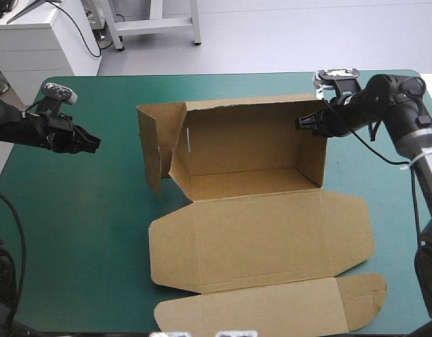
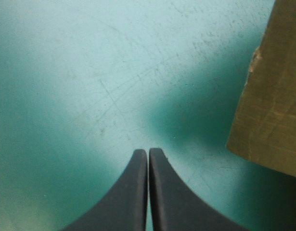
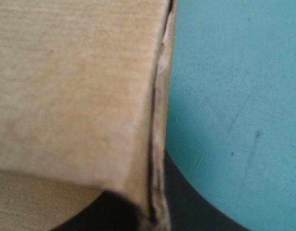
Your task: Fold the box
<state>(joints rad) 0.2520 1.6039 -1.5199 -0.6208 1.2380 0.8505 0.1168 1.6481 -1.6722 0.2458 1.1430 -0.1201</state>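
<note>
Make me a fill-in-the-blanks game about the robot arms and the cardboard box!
1. The left gripper is away from the board, with its black fingers ____.
2. The right gripper pinches a raised wall of the brown ____.
3. The box has its lid lying ____ on the table.
4. The cover under everything is coloured ____.

Missing words: shut; box; flat; teal-green.
</note>
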